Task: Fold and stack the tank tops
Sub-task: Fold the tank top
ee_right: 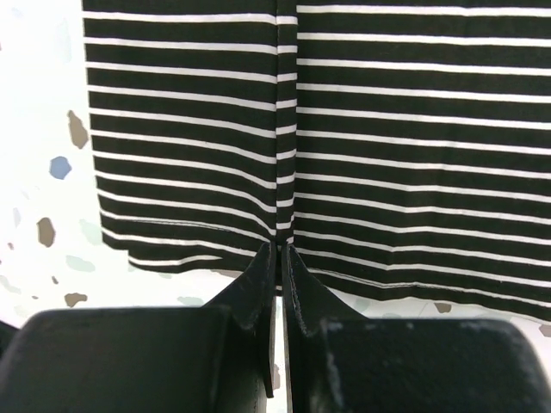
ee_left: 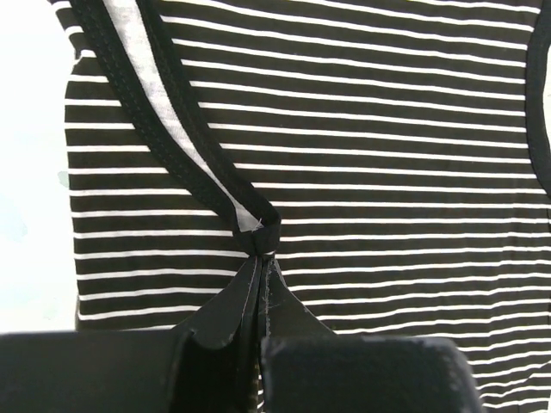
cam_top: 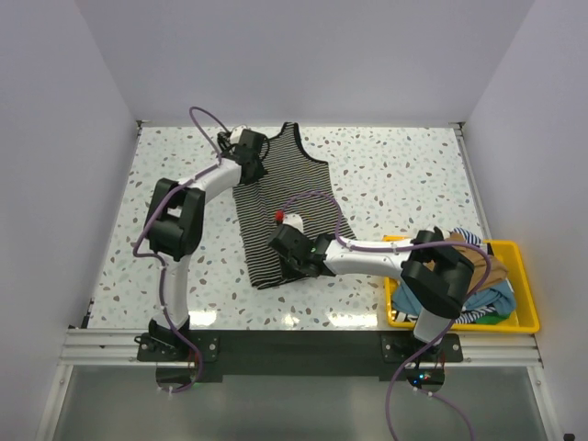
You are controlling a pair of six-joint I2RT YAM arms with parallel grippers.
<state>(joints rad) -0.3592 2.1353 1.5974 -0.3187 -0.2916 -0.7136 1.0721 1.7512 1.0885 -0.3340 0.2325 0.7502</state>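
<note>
Though rumpled, tank tops (cam_top: 485,299) in bin (cam_top: 527,285)

Black-and-white striped tank top (cam_top: 266,204) with dark trim, speckled white table (cam_top: 395,175), yellow bin (cam_top: 526,276).

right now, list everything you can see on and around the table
striped tank top: one, black with thin white stripes, spread mid-table
bin: one, yellow, table's near right corner
clothes pile: count unclear, teal, tan and blue-white striped, in the bin
table: one, white speckled, under it all
left gripper: one, black, shut on the striped tank top's armhole trim
right gripper: one, black, shut on its hem
</note>
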